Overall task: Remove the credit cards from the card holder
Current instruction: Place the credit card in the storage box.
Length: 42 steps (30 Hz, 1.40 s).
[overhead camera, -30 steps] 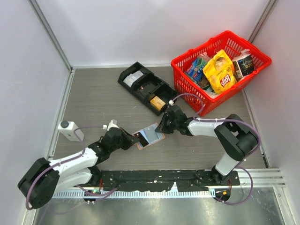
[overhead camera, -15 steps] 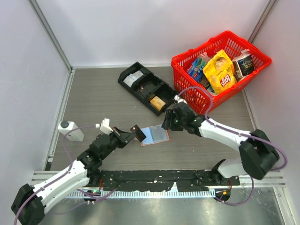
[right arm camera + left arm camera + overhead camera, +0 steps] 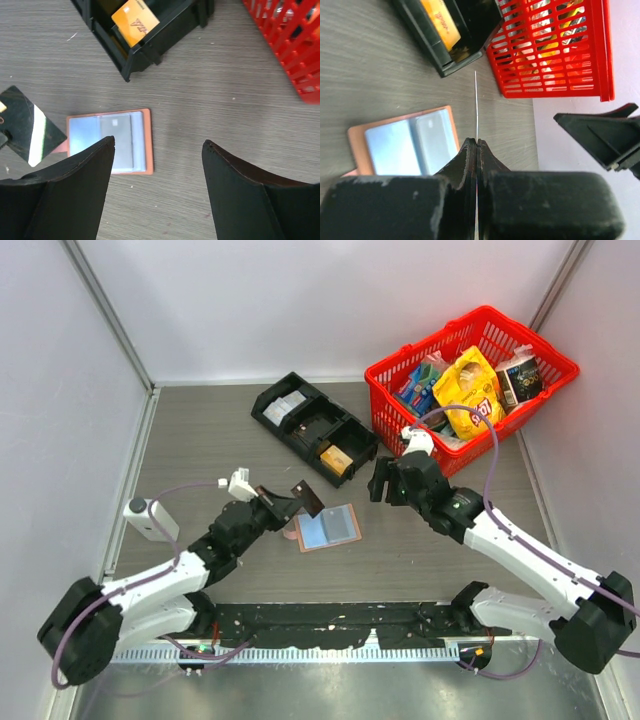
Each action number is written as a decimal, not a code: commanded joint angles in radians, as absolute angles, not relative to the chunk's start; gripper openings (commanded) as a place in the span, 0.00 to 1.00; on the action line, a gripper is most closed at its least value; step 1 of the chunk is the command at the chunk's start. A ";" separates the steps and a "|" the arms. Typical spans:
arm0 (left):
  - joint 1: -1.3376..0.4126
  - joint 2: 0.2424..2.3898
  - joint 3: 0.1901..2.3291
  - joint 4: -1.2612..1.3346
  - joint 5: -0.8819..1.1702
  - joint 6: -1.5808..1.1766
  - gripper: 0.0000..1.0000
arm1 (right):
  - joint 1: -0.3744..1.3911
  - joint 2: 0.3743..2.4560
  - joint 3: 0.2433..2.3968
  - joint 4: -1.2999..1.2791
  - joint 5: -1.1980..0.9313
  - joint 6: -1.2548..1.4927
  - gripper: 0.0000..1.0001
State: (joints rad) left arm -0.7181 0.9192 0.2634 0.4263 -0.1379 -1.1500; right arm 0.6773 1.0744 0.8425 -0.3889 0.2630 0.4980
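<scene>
We pinch a dark card (image 3: 308, 496) in our left gripper (image 3: 476, 146); our right gripper (image 3: 158, 143) gapes wide, holder (image 3: 107, 141) open below its jaws.

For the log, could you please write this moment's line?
left gripper: shut on card, raised | right gripper: open | card holder: open

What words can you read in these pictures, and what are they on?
"Lay's", upside down: yellow snack bag in the red basket.
The orange card in the black tray: lettering too blurred.
The other packets in it: print too small.
The dark card in the left end effector: no words visible.
The card holder: none visible.
</scene>
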 commanded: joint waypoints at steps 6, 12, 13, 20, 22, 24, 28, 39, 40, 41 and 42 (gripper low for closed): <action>-0.589 1.254 0.500 0.727 -0.075 -1.187 0.00 | 0.675 0.905 0.868 -0.443 0.360 0.433 0.80; -0.492 1.461 0.678 0.747 -0.054 -1.201 0.00 | 0.675 0.703 0.805 -0.382 0.339 0.350 0.86; -0.479 1.507 0.714 0.747 -0.052 -1.198 0.00 | 0.675 0.684 0.799 -0.373 0.344 0.341 0.86; -0.417 1.791 0.952 0.753 -0.043 -1.261 0.00 | 0.675 0.601 0.772 -0.357 0.368 0.292 0.86; -0.407 1.863 1.012 0.743 -0.037 -1.269 0.00 | 0.676 0.594 0.767 -0.357 0.374 0.288 0.86; -0.394 1.923 1.058 0.721 -0.038 -1.276 0.00 | 0.675 0.591 0.770 -0.357 0.371 0.284 0.86; -0.368 2.019 1.132 0.683 -0.025 -1.276 0.00 | 0.675 0.578 0.762 -0.350 0.368 0.282 0.86; -0.354 2.089 1.180 0.571 -0.005 -1.275 0.00 | 0.676 0.597 0.761 -0.348 0.341 0.282 0.86; -0.354 2.085 1.172 0.568 -0.005 -1.279 0.00 | 0.675 0.597 0.762 -0.347 0.338 0.282 0.86; -0.354 2.077 1.163 0.568 -0.005 -1.291 0.00 | 0.676 0.603 0.762 -0.347 0.333 0.284 0.86; -0.356 2.069 1.151 0.575 -0.005 -1.299 0.00 | 0.675 0.603 0.762 -0.347 0.333 0.284 0.86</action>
